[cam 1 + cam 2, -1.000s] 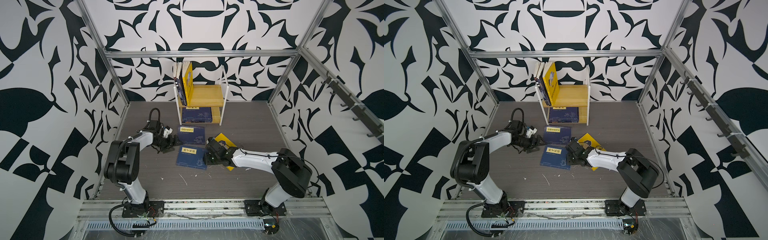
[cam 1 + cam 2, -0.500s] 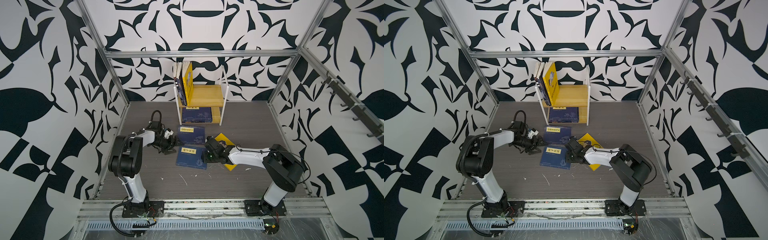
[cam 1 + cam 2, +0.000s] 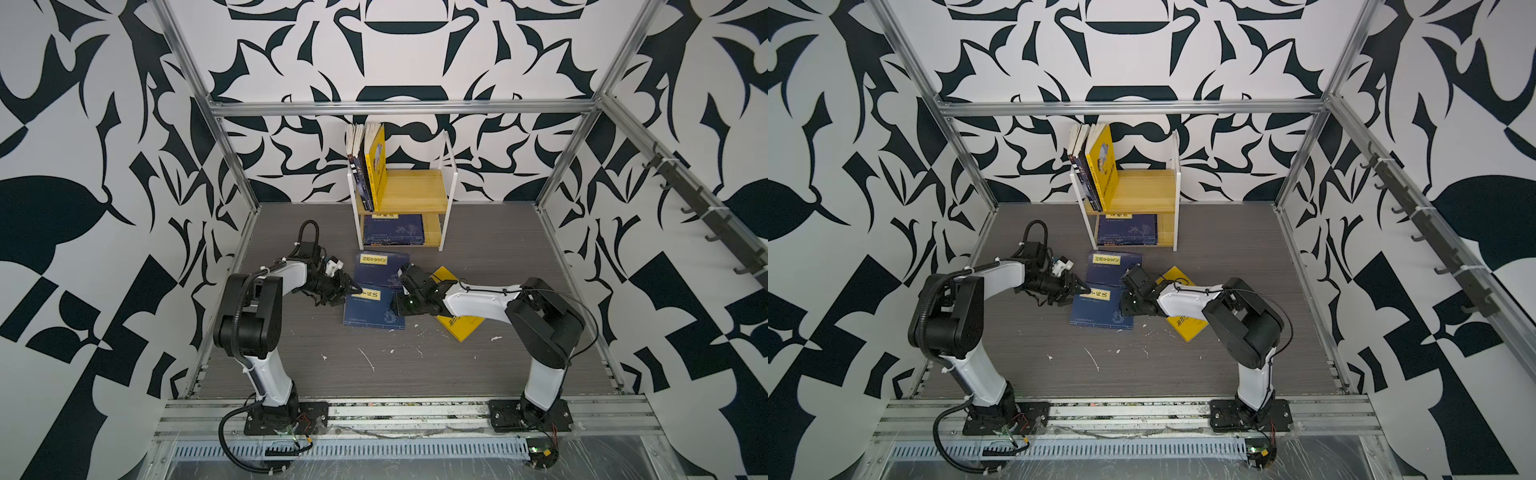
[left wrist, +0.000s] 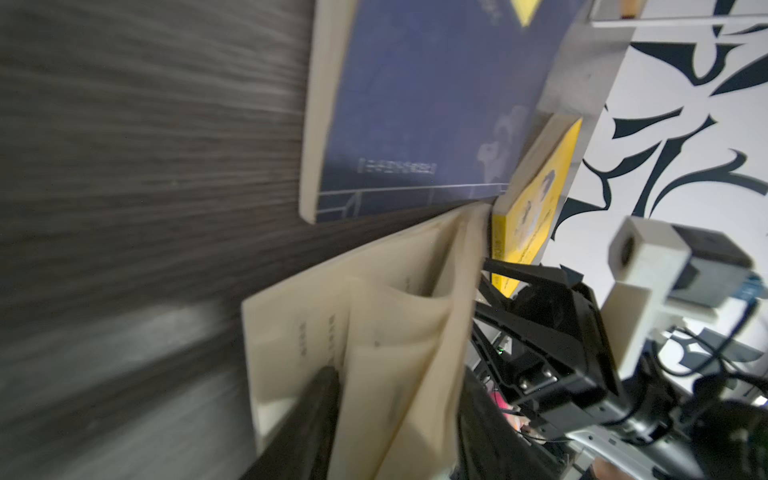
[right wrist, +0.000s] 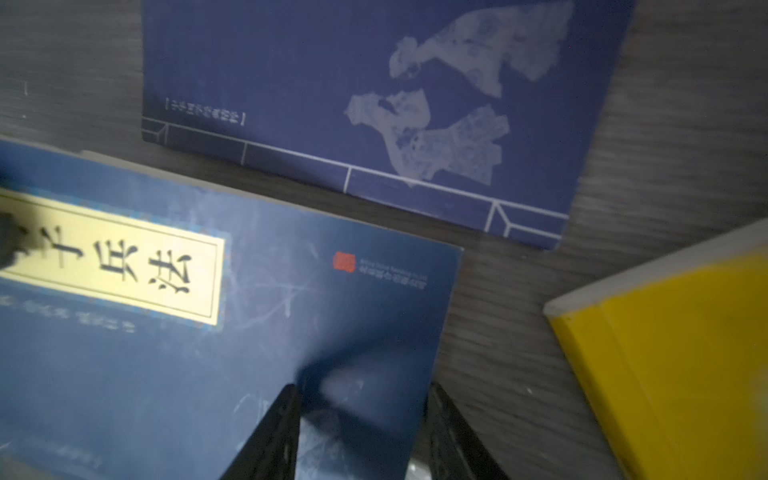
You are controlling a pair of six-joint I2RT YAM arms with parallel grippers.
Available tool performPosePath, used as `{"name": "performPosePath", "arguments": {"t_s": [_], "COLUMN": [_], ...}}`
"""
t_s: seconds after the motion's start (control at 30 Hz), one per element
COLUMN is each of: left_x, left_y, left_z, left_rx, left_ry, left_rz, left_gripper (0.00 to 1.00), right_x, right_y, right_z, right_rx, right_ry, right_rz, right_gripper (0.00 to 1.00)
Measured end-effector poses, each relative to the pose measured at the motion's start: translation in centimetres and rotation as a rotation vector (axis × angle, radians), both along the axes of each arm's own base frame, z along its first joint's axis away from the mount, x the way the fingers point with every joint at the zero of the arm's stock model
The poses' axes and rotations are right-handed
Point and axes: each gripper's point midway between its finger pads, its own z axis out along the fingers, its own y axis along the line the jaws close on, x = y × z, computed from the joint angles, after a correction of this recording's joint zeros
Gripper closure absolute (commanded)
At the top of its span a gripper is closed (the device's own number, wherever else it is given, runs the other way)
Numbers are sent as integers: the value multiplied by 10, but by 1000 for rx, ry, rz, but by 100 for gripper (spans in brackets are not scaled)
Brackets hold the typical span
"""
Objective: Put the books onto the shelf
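Books on the grey wood-grain tabletop (image 3: 415,374), three loose near its middle. Nearest is a thin navy paperback with a yellow title label (image 3: 374,309); cream pages fan apart at its left side. Left gripper (image 3: 352,289) sits at that side. Its black fingers (image 4: 316,411) stand on either side of the fanned pages — view blurred, cannot tell whether they pinch. Right gripper (image 3: 398,305) is at the same book's right edge, jaws apart, one finger over the cover, one past the edge. Bright yellow paperback (image 3: 463,326) lies just right, partly under the right arm. Second navy labelled paperback (image 3: 380,270) lies just beyond. At the far edge, middle — small two-tier shelf of yellowish boards in a white frame (image 3: 415,191). Another navy paperback (image 3: 392,228) lies flat on the lower tier. Several standing books (image 3: 372,166) sit on end at the upper tier's left end, a yellow one rightmost.
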Motion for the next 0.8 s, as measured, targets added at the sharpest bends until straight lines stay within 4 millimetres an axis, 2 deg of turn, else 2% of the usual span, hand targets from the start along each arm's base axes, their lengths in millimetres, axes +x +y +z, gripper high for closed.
{"name": "performPosePath", "arguments": {"t_s": [0.1,0.2,0.23,0.37,0.53,0.67,0.8], "left_x": [-1,-1,-1,-1,-1,-1,-2], "left_y": [2,4,4,7,14,20,18], "left_z": [10,16,17,19,26,36,42], "left_rx": [12,24,23,24,13,1,-23], "left_ry": [-34,-48,-47,-47,-58,-79,-81], "left_rz": [8,17,20,30,58,83,84], "left_gripper": [70,97,100,100,100,100,100], "right_x": [0,-1,-2,-3,-13,-21,-31], "right_y": [2,3,3,3,-10,-19,-16], "right_z": [1,1,1,4,20,53,87], "right_rx": [6,8,9,6,-22,-49,-88], "right_ry": [3,4,4,-7,-58,-200,-425], "right_rz": [11,20,24,39,69,117,200], "right_gripper": [52,49,48,44,32,30,30]}}
